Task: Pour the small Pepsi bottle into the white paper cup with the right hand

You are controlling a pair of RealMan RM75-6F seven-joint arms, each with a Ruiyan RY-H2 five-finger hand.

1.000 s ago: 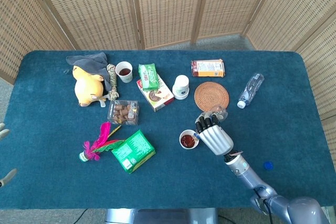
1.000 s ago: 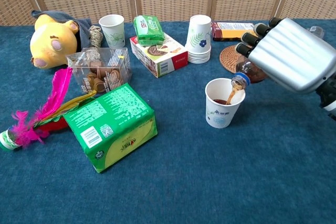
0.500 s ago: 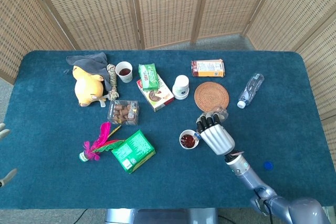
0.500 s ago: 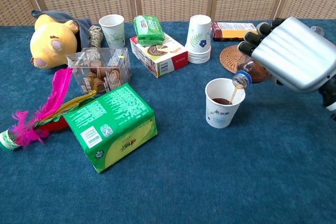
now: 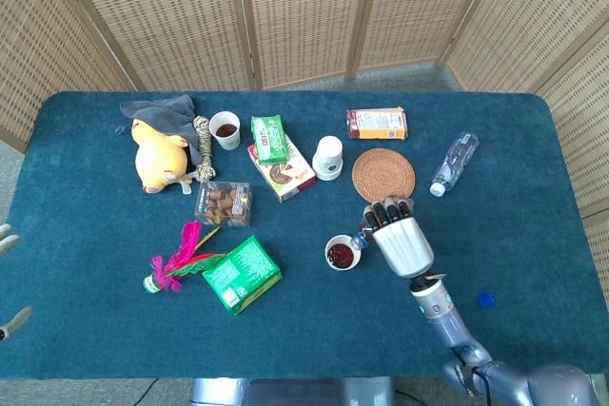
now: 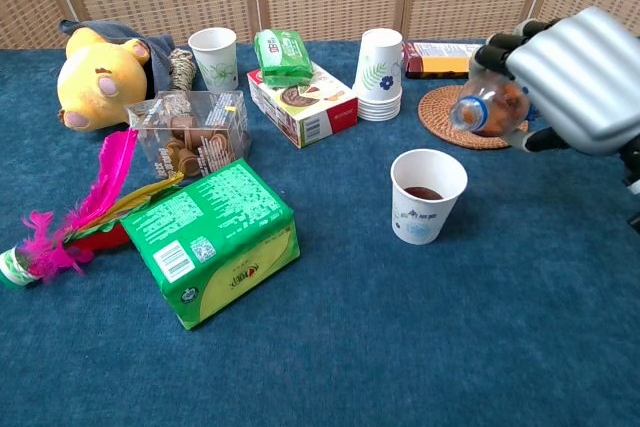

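Item: small clear plastic Pepsi bottle with blue neck ring [image 6: 487, 107], grasped in the silver right hand [image 6: 570, 82], held tilted above the table at 2 o'clock of the white paper cup with printed motif [image 6: 427, 196]. Cola is seen in the cup; no stream is visible. Pouring is judged largely done; righting and setting down remain. No label text is legible. Left hand: open and empty.

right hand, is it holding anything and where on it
The right hand grips the small clear-plastic Pepsi bottle around its body, with the neck sticking out.
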